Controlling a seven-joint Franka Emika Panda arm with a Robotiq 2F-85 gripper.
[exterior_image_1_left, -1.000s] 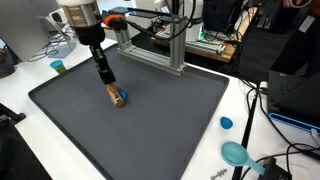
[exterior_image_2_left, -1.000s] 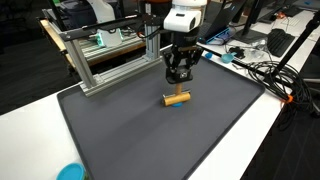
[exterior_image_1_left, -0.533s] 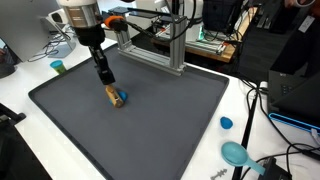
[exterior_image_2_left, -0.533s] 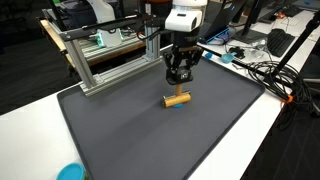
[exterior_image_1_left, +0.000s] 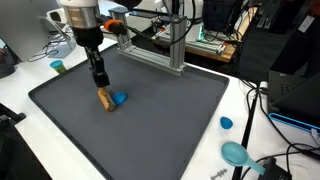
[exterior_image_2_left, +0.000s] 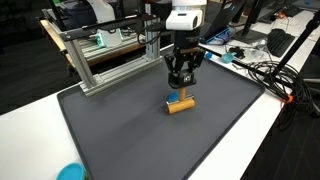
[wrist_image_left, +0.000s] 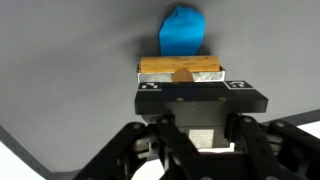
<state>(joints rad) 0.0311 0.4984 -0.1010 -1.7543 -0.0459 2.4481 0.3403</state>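
Observation:
A small wooden roller lies on the dark grey mat. My gripper stands upright over the roller, shut on its upper part. In the wrist view the roller sits crosswise right at my gripper, its fingertips hidden behind the black bar. A small blue piece rests on the mat, touching the roller's far side.
An aluminium frame stands along the mat's back edge. On the white table are a blue cap, a teal scoop and a small teal cup. Cables run beside the mat.
The gripper and the wooden roller have shifted together a short way across the mat. The blue piece, mostly covered before, now shows beside the roller.

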